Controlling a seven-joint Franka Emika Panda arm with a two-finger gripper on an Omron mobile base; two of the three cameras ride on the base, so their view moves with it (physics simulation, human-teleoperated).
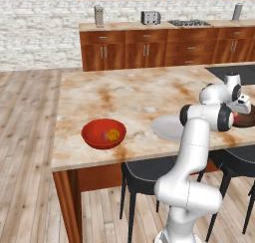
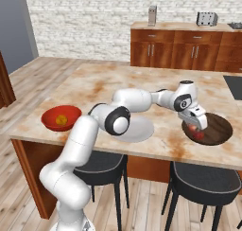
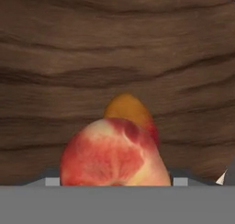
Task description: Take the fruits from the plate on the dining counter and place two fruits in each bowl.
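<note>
Placing fruit in the brown bowl: item record

Holding position: the claw (image 2: 194,127) hangs low over the brown bowl (image 2: 218,129) at the right end of the worktop (image 1: 114,95). Whether its fingers pinch or stand spread cannot be told.

Item: peach (image 3: 112,153), round, blotched red over cream, close under the hand camera against the bowl's dark wood grain. A second fruit (image 3: 128,109), orange-yellow with a red edge, lies just behind it, touching or nearly so.

Elsewhere: red bowl (image 1: 103,133) near the left end holds fruit (image 1: 114,134), orange-yellow and reddish. Pale plate (image 2: 138,129) sits between the bowls, bare.

Handling, judged: light, smooth-skinned, soft enough to bruise, prone to roll. Take across the widest middle, with modest pressure.
</note>
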